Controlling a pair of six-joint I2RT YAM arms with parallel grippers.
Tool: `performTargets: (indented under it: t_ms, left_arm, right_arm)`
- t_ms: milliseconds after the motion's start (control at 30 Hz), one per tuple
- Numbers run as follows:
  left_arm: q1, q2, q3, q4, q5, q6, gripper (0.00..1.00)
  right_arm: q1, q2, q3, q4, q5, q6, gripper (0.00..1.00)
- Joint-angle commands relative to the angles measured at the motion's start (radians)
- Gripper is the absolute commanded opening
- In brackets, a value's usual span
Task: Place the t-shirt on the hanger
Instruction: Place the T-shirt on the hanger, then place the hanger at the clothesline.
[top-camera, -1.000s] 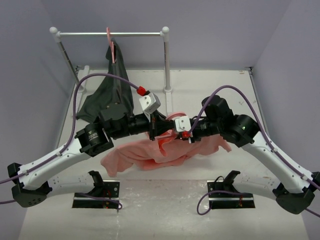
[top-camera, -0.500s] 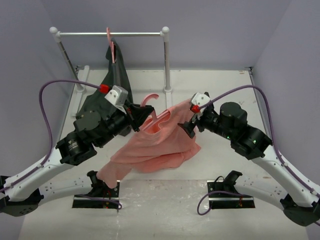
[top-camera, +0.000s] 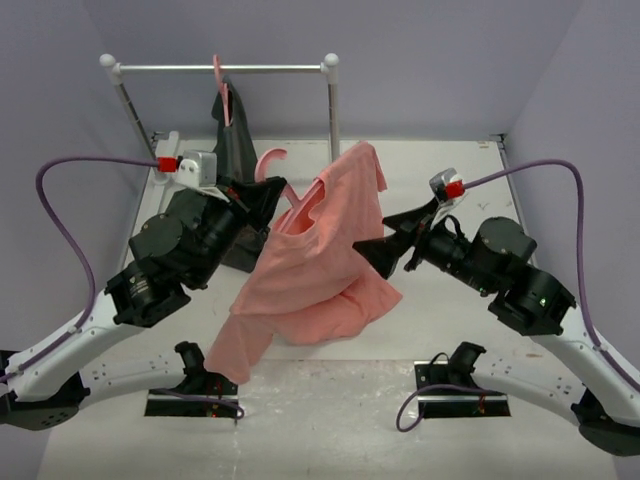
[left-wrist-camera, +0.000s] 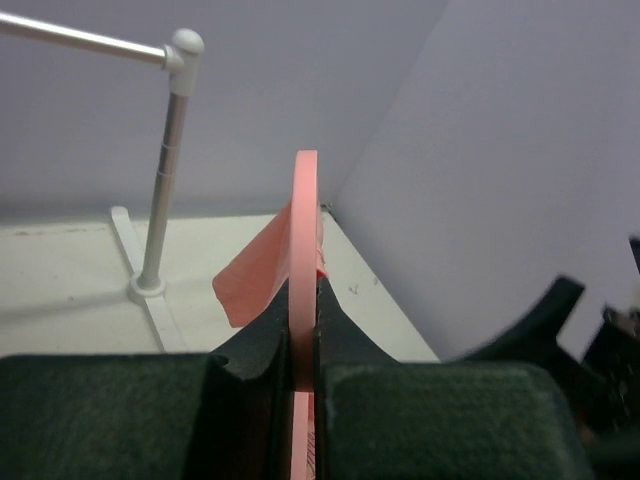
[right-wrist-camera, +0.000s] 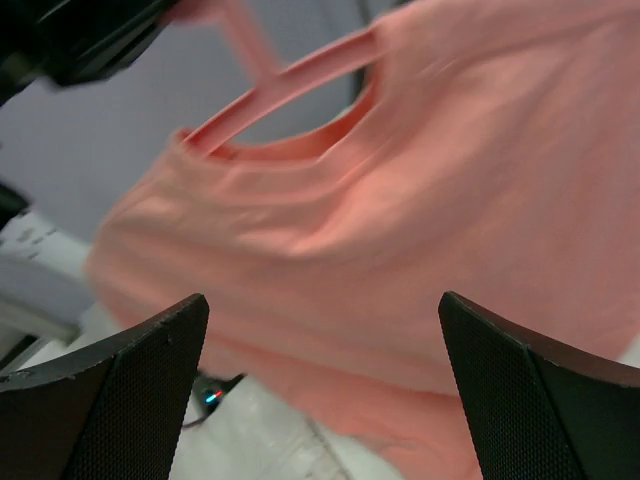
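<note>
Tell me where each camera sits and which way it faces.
Top external: above, behind the bases, looking down; both arms, left gripper clamping the hanger, right gripper open.
Left wrist: looks along its shut fingers, past the hanger, toward the rack.
Right wrist: looks between its open fingers at the t-shirt.
Shared: all three show hanger and t-shirt.

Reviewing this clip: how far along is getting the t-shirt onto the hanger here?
Done: the pink t-shirt hangs from the hanger, a hanger arm showing across its neck opening. In hand: the left claw is shut on the hanger, and the right claw is open, off the cloth. Left: the shirt hangs bunched and lopsided, and still has to go on the rack.
</note>
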Motion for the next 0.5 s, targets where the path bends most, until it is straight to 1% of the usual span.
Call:
performTargets:
  t_ms: [0, 67, 100, 133, 167, 200, 267, 333, 400, 433, 467]
  left_arm:
    - [0.002, 0.14, 0.118, 0.234, -0.231, 0.088, 0.0]
    - [0.002, 0.201, 0.167, 0.264, -0.319, 0.135, 0.0]
    - [0.002, 0.238, 0.203, 0.276, -0.369, 0.164, 0.0]
    - [0.002, 0.275, 0.249, 0.263, -0.421, 0.178, 0.0]
    - [0.002, 0.311, 0.359, 0.195, -0.519, 0.193, 0.0]
    - [0.002, 0.37, 0.42, 0.162, -0.567, 0.209, 0.0]
    - [0.002, 0.418, 0.485, 0.14, -0.595, 0.219, 0.0]
    - [0.0, 0.428, 0.491, 0.137, -0.606, 0.207, 0.0]
    - [0.001, 0.43, 0.502, 0.087, -0.628, 0.166, 0.0]
    - [-0.001, 0.431, 0.505, 0.079, -0.626, 0.16, 0.0]
    - [0.0, 0.431, 0.509, 0.07, -0.625, 0.155, 0.0]
  right_arm:
    - [0.227, 0.033, -0.057, 0.032, 0.08, 0.196, 0.99]
    - [0.359, 0.075, -0.045, 0.008, 0.233, 0.213, 0.99]
    - [0.457, 0.102, -0.032, -0.007, 0.318, 0.225, 0.99]
    - [0.51, 0.125, -0.018, -0.023, 0.435, 0.24, 0.99]
    - [0.558, 0.148, -0.004, -0.037, 0.493, 0.252, 0.99]
    - [0.616, 0.181, 0.018, -0.043, 0.549, 0.258, 0.99]
    - [0.727, 0.261, 0.05, -0.049, 0.697, 0.275, 0.99]
    - [0.754, 0.332, 0.112, -0.087, 0.767, 0.282, 0.99]
    - [0.758, 0.45, 0.193, -0.169, 0.869, 0.327, 0.98]
    - [0.759, 0.492, 0.213, -0.195, 0.907, 0.348, 0.95]
    - [0.76, 0.517, 0.235, -0.196, 0.923, 0.35, 0.87]
